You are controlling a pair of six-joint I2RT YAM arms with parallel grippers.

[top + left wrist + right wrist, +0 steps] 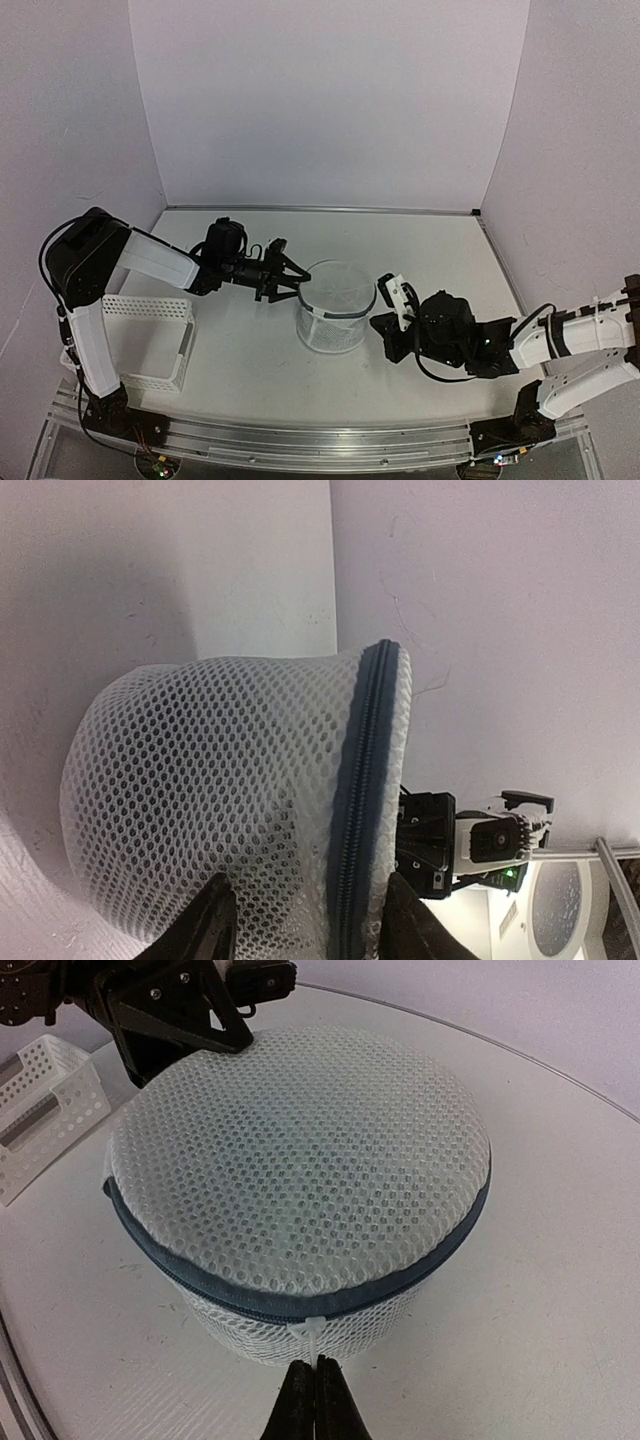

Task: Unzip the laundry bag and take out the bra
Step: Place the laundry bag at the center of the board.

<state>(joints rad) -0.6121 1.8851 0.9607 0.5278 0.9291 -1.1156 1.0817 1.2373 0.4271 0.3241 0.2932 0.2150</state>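
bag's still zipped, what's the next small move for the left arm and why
Probably close the left pincer on the rim of the laundry bag to brace it. Its open fingers straddle the zipper, which looks fully shut, and the right pincer is shut at the white zipper pull, likely ready to tug.

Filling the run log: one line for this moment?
laundry bag: zipped, upright; left end effector: open at bag's side; right end effector: shut at white tab
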